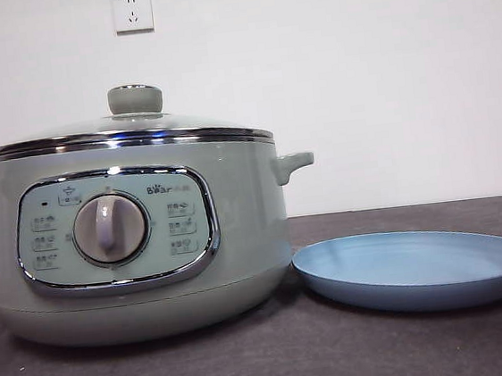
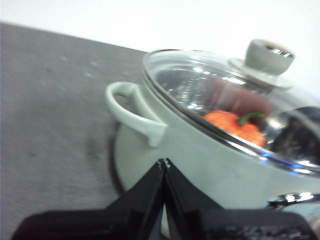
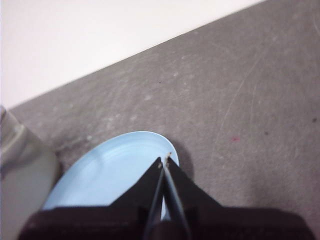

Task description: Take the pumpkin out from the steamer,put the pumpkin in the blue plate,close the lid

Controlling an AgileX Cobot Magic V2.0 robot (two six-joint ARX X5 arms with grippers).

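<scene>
The steamer [image 1: 136, 245] sits on the dark table [image 1: 270, 366] with the lid [image 1: 128, 129] seated on its chrome rim, knob [image 1: 135, 99] upright. The pumpkin [image 2: 235, 126] lies inside the pot, visible through the glass (green stem curving upward). The left gripper [image 2: 164, 165] hovers back in front of the steamer, jaws pressed together, holding nothing. The right gripper [image 3: 165, 161] hangs back short of the blue plate [image 3: 110, 172], jaws likewise closed and empty. The plate rests just beside the steamer, bare.
</scene>
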